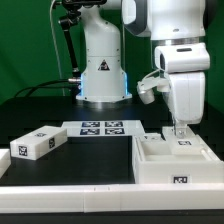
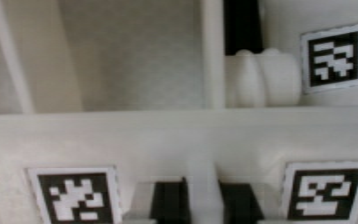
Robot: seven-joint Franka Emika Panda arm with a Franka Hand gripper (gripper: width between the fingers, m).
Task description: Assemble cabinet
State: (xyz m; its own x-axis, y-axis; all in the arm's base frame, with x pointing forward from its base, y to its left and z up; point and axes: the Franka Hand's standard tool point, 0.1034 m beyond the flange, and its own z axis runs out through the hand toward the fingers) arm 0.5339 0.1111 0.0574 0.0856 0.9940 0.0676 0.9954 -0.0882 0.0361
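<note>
A robotics lab: a bench-mounted arm, black tabletop and marker board (printed tags throughout).

base: a white, glossy, rounded column
warning sticker: a small triangular mark on the front of the base; its symbol is too small to read
base light: a blue glow around the foot of the base
cables: black, bundled along a dark upright on the exterior view's left of the base
upper links: smooth white curved shells with a dark joint section between them
wrist housing: white and boxy with rounded corners, with a grey band across its upper part
side mount: a small white rounded piece on the housing's flank
gripper: narrow and pale in the exterior view
fingers: two dark, flat-sided bars in the wrist view, blurred
</note>
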